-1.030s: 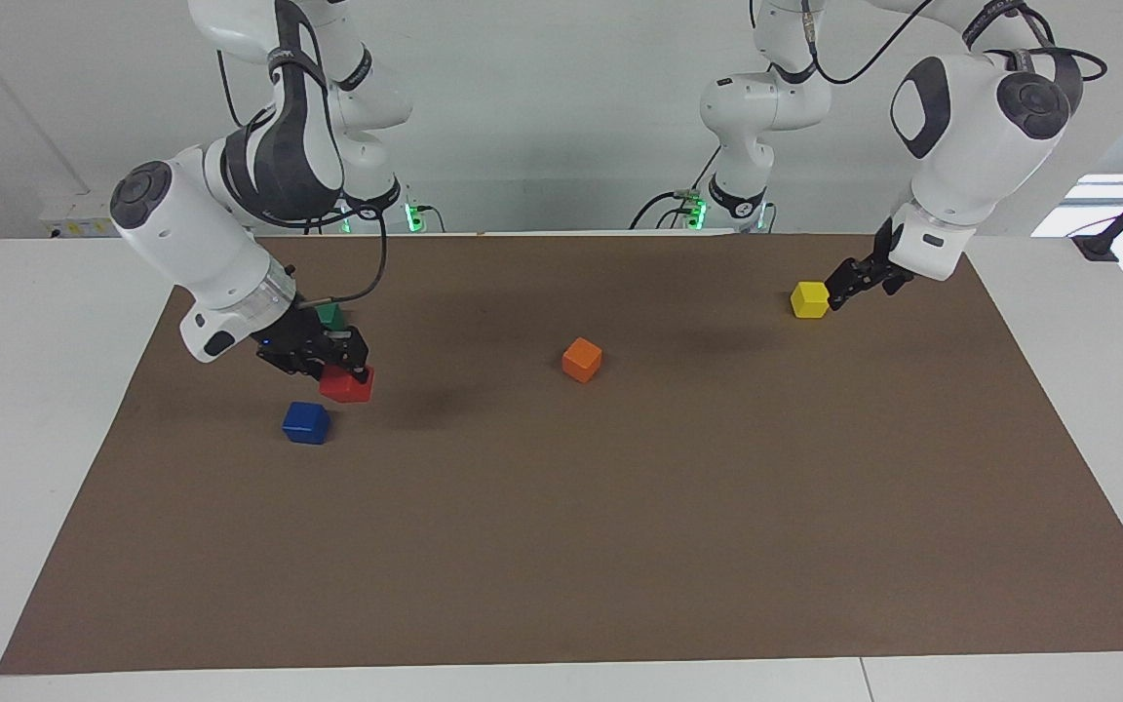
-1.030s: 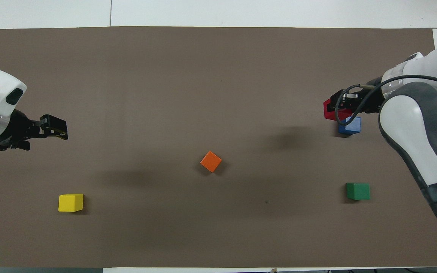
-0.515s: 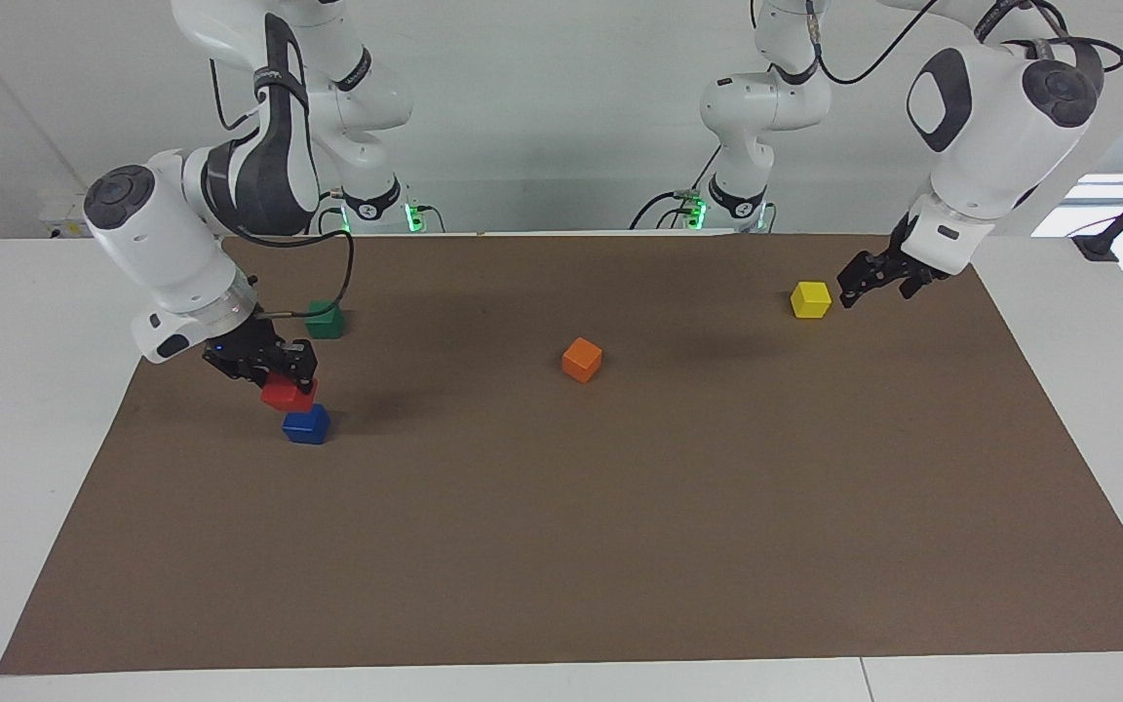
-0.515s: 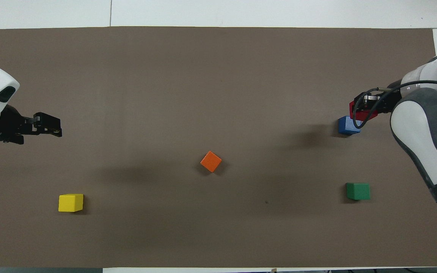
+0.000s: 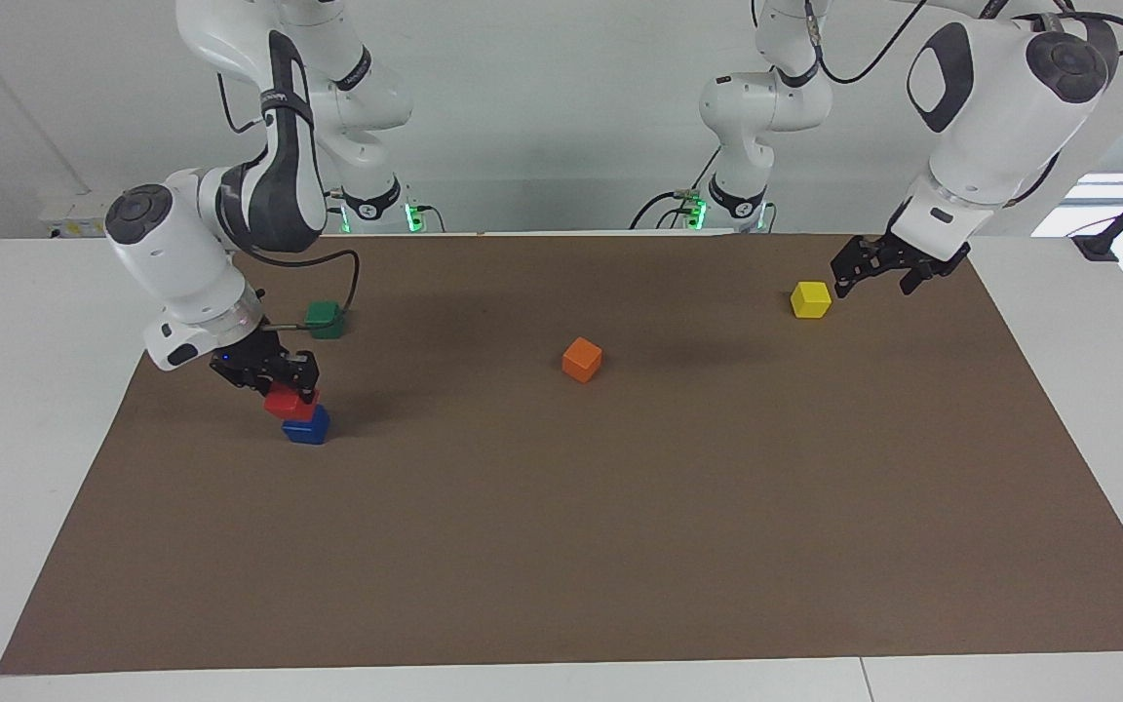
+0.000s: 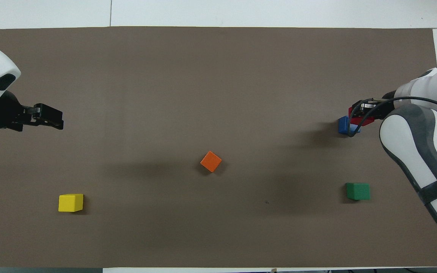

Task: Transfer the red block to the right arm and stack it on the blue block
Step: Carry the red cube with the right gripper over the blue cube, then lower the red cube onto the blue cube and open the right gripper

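1. Here the right hand (image 5: 290, 382) is low over the blue block (image 5: 306, 427) at the right arm's end of the worktop (image 5: 561, 546), pinching the red block (image 5: 287, 403) between its fingers.
2. In the facing view the red block appears over the top of the blue one, shifted a little toward the right arm's end and not squarely lined up; whether it rests its weight there I cannot tell.
3. From overhead, only a sliver of the red block (image 6: 359, 120) shows beside the blue block (image 6: 343, 125), with the right hand (image 6: 362, 110) and its cable covering much of both.
4. The left hand (image 5: 864, 268) hangs in the air at the left arm's end, just beside the yellow block (image 5: 810, 299) in the facing view, holding nothing; its fingers look fully spread.
5. The orange block (image 5: 582, 359) lies near the middle of the worktop, turned cornerwise.
6. The green block (image 5: 326, 318) lies nearer the robots than the blue block, at the same end.
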